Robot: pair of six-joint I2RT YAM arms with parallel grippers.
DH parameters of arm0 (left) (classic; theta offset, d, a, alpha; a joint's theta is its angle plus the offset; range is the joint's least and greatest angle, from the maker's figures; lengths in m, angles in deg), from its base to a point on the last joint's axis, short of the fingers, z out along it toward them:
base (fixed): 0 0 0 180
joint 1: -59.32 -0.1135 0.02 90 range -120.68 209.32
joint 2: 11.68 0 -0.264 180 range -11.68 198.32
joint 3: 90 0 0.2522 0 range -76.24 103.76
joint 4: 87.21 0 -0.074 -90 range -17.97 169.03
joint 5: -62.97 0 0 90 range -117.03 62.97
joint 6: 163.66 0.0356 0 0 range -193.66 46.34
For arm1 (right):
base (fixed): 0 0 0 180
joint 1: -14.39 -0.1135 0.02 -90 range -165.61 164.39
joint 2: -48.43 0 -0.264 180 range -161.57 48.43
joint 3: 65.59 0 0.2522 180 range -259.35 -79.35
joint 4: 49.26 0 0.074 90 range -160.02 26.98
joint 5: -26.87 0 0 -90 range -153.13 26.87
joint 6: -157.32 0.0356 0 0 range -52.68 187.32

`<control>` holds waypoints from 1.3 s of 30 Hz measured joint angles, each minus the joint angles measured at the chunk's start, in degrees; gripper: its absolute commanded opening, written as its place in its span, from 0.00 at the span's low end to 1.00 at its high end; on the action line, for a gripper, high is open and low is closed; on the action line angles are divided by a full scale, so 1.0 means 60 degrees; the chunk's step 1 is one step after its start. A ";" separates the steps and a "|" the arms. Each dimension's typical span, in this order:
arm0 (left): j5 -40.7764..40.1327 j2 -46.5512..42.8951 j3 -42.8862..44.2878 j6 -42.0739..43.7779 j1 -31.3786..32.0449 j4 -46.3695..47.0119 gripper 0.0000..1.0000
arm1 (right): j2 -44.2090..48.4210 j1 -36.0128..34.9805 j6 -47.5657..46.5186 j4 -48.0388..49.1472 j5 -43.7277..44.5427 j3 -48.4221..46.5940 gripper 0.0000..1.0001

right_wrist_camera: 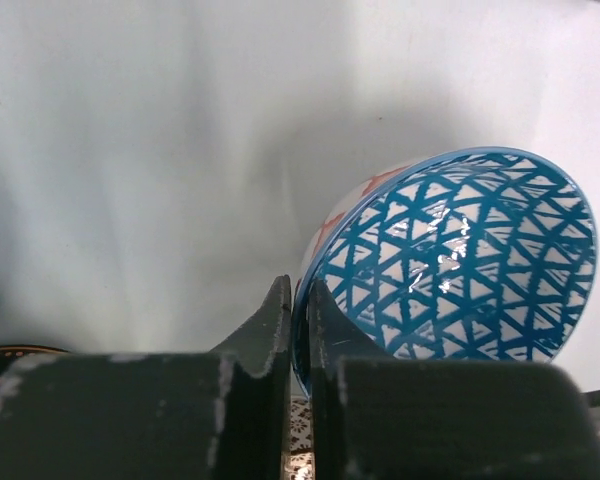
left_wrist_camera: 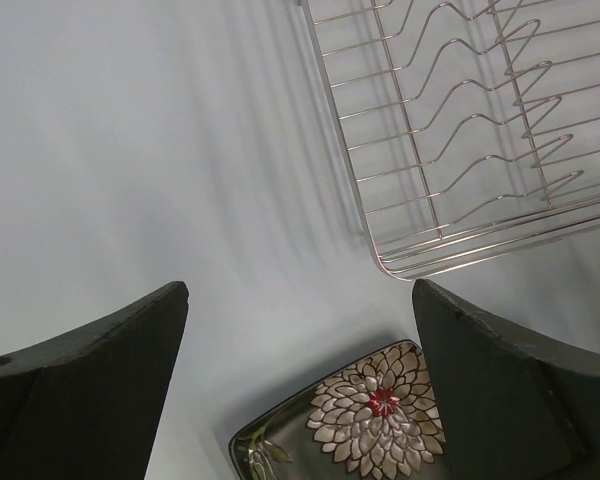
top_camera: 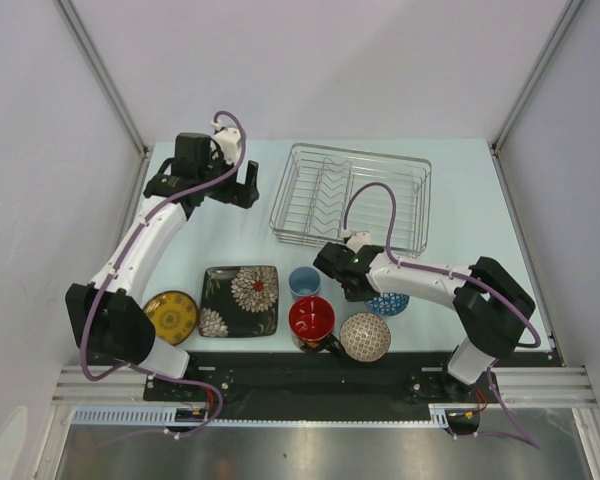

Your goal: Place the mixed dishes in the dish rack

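Pinching the blue bowl (right_wrist_camera: pixel 450 270) by its rim is the step in hand. I judge it the first of six, since the rack (top_camera: pixel 350 195) at the far edge of the counter (top_camera: pixel 220 235) holds no dish. My right jaws are almost shut, one side inside the bowl's wall and one outside. The bowl sits tilted close to the near edge, right of middle, beside the beige bowl (top_camera: pixel 365 337). Whether it is off the counter I cannot tell. Next I should lift it straight up, clear the mug (top_camera: pixel 312 320) and cup (top_camera: pixel 304 281), then carry it to the rack. My left jaws hang wide apart and empty above the far-left corner.
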 measured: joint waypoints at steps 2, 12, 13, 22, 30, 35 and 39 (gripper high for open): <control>-0.0004 -0.0033 0.0000 0.0018 -0.0011 -0.0007 1.00 | 0.0044 0.0000 -0.0047 -0.0102 0.0062 -0.0036 0.00; -0.0007 -0.0178 -0.0138 0.0025 -0.0036 -0.0044 1.00 | 0.1413 0.0040 -0.0189 0.0018 -0.0375 -0.0029 0.00; -0.0007 -0.0178 -0.0142 0.0025 -0.0036 -0.0044 1.00 | 0.1708 0.0073 -0.0229 0.0066 -0.0488 -0.0029 0.00; -0.0011 -0.0178 -0.0142 0.0022 -0.0036 -0.0047 1.00 | 0.4801 0.1872 -0.0794 0.1100 -0.3479 -0.0026 0.00; -0.0047 -0.0211 -0.0142 0.0022 -0.0036 -0.0098 1.00 | 0.4870 0.4513 0.0517 0.4921 -0.7985 -0.0033 0.00; -0.0138 -0.0415 -0.0168 0.0022 -0.0036 -0.0182 1.00 | 0.2193 0.4998 0.2167 0.8688 -0.9719 -0.0714 0.00; -0.0197 -0.0630 -0.0361 0.0025 -0.0047 -0.0189 1.00 | -0.0080 0.5034 0.2929 1.0466 -1.0255 -0.1621 0.00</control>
